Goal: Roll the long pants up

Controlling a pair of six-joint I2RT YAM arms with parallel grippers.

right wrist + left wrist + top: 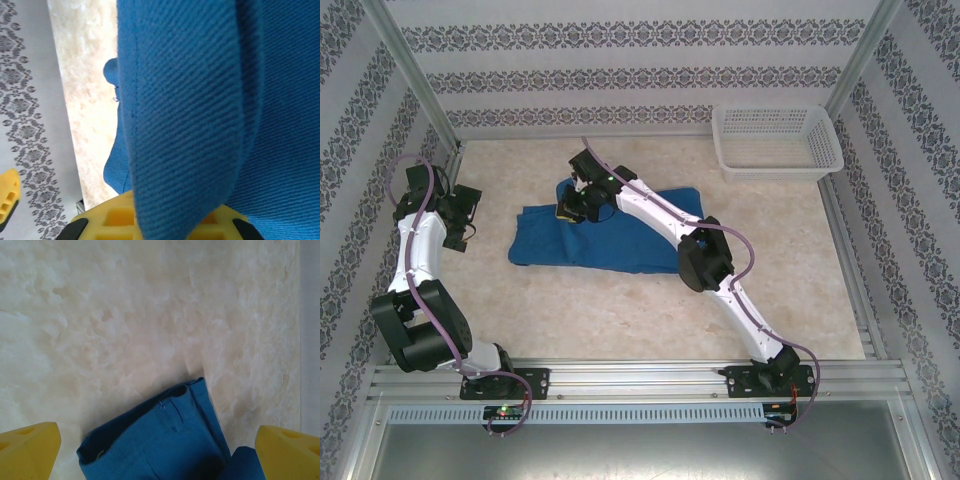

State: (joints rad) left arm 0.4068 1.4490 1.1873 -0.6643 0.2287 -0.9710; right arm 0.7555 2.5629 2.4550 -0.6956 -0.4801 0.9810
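The right gripper point(575, 205) is holding up a fold near the left end of the long pants point(620, 238). In its wrist view a fold of blue cloth lies between the two yellow fingers. The fold is truly clamped, not only draped there. The left gripper point(465, 212) hangs released, jaws wide, just off that same end and touching nothing. Its camera looks down on what seems to be the waistband. The rest of the pants lies flat and folded lengthwise in the middle of the worktop point(650, 310), well apart from the white basket point(775, 140) at the far right corner.

I judge that the pants are still being straightened, not yet rolled. The next move calls for laying the held fold down flat. The left gripper should take the near corner so that the pants stay straight.
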